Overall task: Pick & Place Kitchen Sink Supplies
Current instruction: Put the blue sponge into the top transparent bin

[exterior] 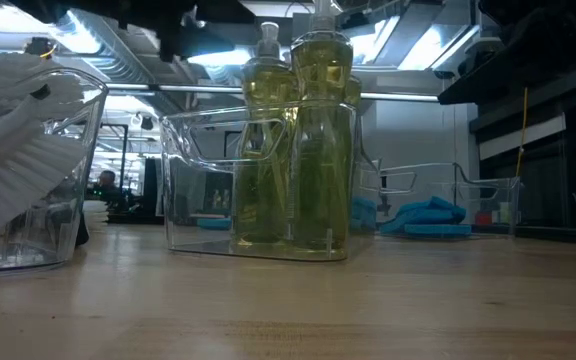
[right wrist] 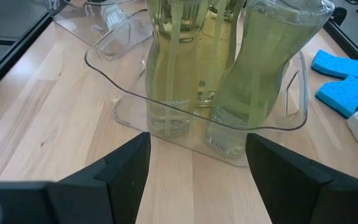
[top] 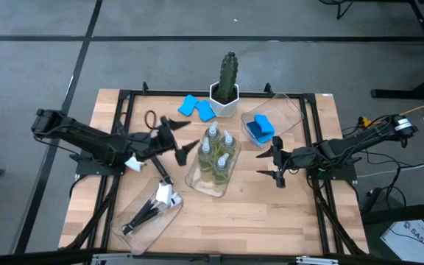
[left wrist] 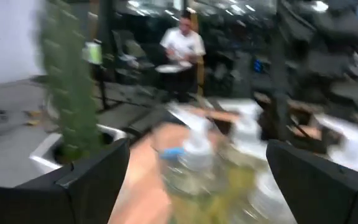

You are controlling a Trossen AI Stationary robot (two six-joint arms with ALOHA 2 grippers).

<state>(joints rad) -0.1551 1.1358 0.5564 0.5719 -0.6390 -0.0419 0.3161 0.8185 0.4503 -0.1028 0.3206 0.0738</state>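
Observation:
Four clear bottles of yellow-green liquid (top: 216,151) stand upright in a clear tray (top: 197,180) at the table's middle; they also show in the low view (exterior: 298,140). Two blue sponges (top: 197,108) lie flat near the cactus pot. Another blue sponge (top: 260,126) lies in the far right tray (top: 289,110). Black-handled brushes with white heads (top: 157,202) lie in the near left tray. My left gripper (top: 177,141) hovers open and empty just left of the bottles (left wrist: 197,162). My right gripper (top: 277,163) stands open and empty to the right of the bottle tray (right wrist: 191,134).
A green cactus in a white pot (top: 227,85) stands at the far edge's middle, close to the loose sponges. A loop of my left arm's cable shows left of them. A black frame rail (top: 311,129) runs round the table. Bare wood lies at the near right. A person (left wrist: 180,53) stands beyond the table.

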